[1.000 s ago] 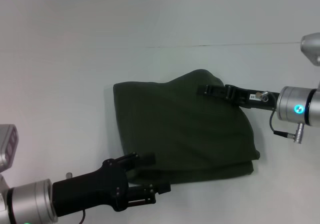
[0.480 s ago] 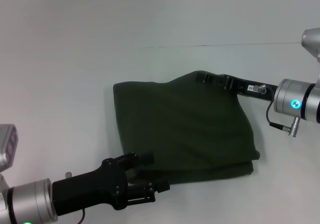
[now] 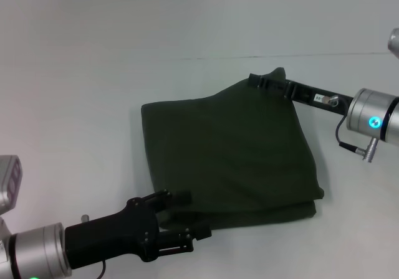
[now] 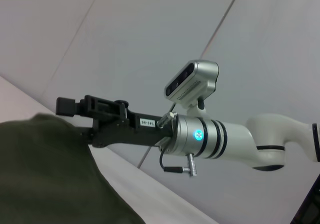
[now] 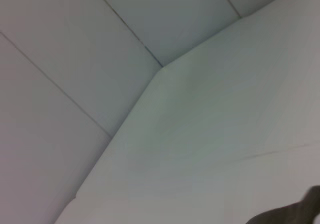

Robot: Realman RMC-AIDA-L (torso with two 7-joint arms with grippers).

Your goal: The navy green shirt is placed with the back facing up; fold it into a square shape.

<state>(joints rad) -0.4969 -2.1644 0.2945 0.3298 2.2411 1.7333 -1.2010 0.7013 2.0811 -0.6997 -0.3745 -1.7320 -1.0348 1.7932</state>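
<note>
Head view: navy green shirt lies mid-frame on the white counter, already folded to a rough rectangle w/ stacked layers showing along its lower right edge. Upper right corner is pulled up into a peak. Right pincer sits at that peak, upper right of centre, arm running off to the right edge; it looks clenched on the shirt corner, the cloth tenting up to it. Left pincer is lower left, at the shirt's lower left edge, fingers over or touching the fabric; it's open, not grasping.

Left wrist view: shirt fills lower left of frame as a dark mound. Right pincer reaches in from the right arm mid-frame, tip meeting the top of the mound, consistent w/ a pinch on cloth. Left arm's own fingers not shown.

Right wrist view: mostly bare counter and wall panels; a scrap of shirt in the lower right corner.

Key relation, as I judge it: shirt body lies down and left from the right pincer's raised corner, so that corner prob. travels toward the lower left, to the side where the left pincer is nearer.
</note>
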